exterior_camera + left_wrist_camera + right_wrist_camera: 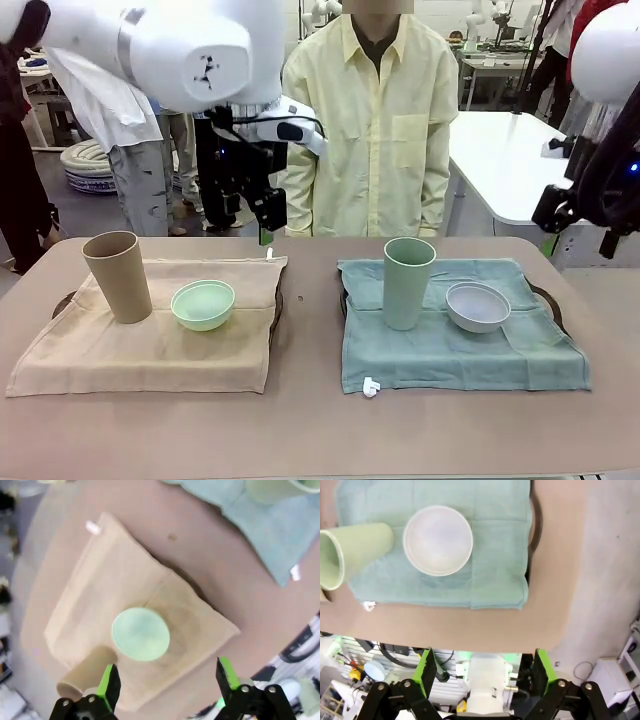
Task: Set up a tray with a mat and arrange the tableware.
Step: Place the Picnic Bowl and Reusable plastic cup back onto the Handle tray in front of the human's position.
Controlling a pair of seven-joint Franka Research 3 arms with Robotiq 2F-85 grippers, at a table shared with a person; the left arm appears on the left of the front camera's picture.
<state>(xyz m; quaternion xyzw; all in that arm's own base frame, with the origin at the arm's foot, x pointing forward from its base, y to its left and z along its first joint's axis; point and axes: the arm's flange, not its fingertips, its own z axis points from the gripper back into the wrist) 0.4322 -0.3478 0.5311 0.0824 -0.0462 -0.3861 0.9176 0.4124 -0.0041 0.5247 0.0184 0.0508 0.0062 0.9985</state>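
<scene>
Behind the surface (310,420), a person in a pale yellow shirt (375,130) stands at the far side, with white tables and other people farther back. Two trays lie side by side on the brown surface, each covered by a cloth mat. On the left, a tan mat (150,340) hides most of its dark tray (276,305), whose rim shows at the mat's right edge. On this mat a tan cup (118,277) stands upright at the far left, and a mint green bowl (203,304) sits just to its right, close but apart. On the right, a teal mat (450,345) covers a second tray (545,297), whose dark rim shows at the right. A pale green cup (408,282) stands upright on the mat's left part, with a greyish white bowl (478,306) just to its right. The left hand (165,680) hangs above the tan mat, fingers spread wide and holding nothing; the mint green bowl lies below, between its green pads (107,682). The right hand (485,672) is raised off to the right of the teal mat, its fingers likewise apart and empty.
</scene>
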